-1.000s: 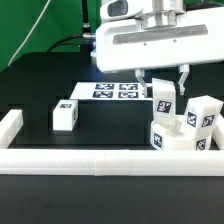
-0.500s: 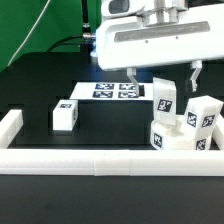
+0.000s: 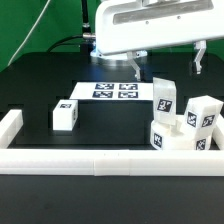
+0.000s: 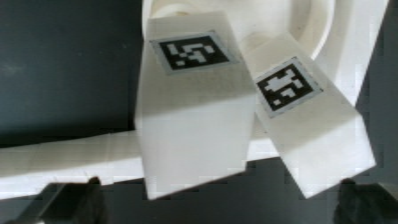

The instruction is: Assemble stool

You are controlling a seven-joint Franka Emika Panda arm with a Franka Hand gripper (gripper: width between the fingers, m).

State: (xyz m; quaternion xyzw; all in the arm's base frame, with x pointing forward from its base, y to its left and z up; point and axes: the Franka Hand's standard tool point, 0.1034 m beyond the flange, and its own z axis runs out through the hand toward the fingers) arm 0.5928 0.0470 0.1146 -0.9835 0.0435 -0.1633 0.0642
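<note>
The stool's round white seat (image 3: pixel 178 141) sits at the exterior view's right, against the front rail. Two white tagged legs stand upright in it, one (image 3: pixel 163 98) nearer the middle and one (image 3: pixel 201 115) to its right. A third leg (image 3: pixel 66 115) lies loose on the black table at the left. My gripper (image 3: pixel 167 69) hangs open and empty above the two standing legs, touching nothing. In the wrist view both standing legs (image 4: pixel 196 100) (image 4: pixel 299 115) show from above, with my dark fingertips (image 4: pixel 64 205) spread wide at the frame's corners.
The long white border rail (image 3: pixel 100 163) runs along the front and turns up the left side (image 3: pixel 10 127); it also shows in the wrist view (image 4: pixel 63 160). The marker board (image 3: pixel 114 91) lies flat behind the legs. A green backdrop and cables stand at the back.
My gripper was closed around the nearer standing leg. It has opened, let go and risen straight up. The leg stays upright in the seat.
</note>
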